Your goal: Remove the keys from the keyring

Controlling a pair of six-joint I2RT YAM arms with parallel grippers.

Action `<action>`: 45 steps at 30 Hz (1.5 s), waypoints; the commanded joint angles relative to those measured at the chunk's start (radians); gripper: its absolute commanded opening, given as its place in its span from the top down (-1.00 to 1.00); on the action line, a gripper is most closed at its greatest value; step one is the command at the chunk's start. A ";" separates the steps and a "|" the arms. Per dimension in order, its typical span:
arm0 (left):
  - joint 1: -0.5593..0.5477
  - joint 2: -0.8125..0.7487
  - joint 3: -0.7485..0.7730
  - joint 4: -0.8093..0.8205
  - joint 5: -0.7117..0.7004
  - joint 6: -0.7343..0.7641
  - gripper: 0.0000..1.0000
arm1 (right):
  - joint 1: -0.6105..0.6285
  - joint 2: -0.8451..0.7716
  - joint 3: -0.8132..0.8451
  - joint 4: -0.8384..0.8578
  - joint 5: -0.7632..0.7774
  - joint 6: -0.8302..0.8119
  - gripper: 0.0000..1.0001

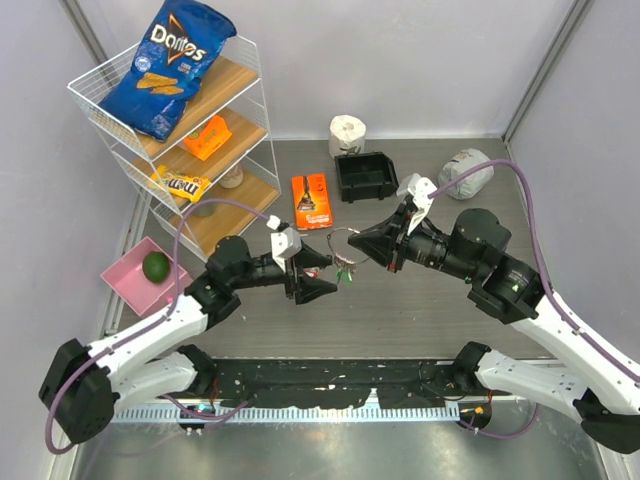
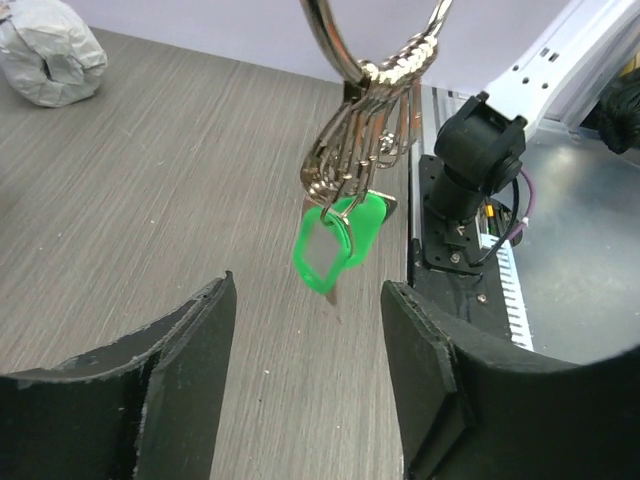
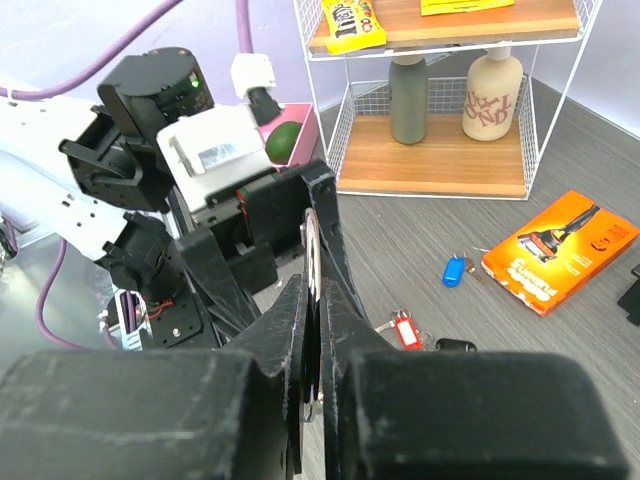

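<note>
My right gripper (image 1: 368,243) is shut on the silver keyring (image 1: 340,240) and holds it above the table; in the right wrist view its jaws (image 3: 314,292) pinch the ring (image 3: 312,235) edge-on. Several silver keys (image 2: 362,135) and a green tag (image 2: 335,245) hang from the ring (image 2: 326,35). My left gripper (image 1: 316,274) is open, its fingers (image 2: 195,370) on either side just below the green tag, not touching it. A blue-tagged key (image 3: 454,270), a red-tagged key (image 3: 405,329) and a black-headed key (image 3: 455,345) lie loose on the table.
An orange razor packet (image 1: 312,200) lies behind the ring. A black bin (image 1: 365,176), a paper roll (image 1: 347,133) and a grey wrapped lump (image 1: 466,172) stand at the back. A wire shelf (image 1: 185,130) and a pink tray (image 1: 135,275) with a lime stand at the left.
</note>
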 commanded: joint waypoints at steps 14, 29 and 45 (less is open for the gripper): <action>-0.022 0.151 0.104 0.152 0.043 0.027 0.95 | 0.002 0.038 0.049 0.070 0.016 0.010 0.90; -0.024 0.019 0.196 -0.332 -0.084 0.169 1.00 | 0.002 -0.172 -0.201 0.139 0.278 0.036 0.30; -0.085 0.252 0.856 -1.362 -0.261 0.275 1.00 | 0.002 -0.318 -0.498 0.342 0.060 -0.128 -0.48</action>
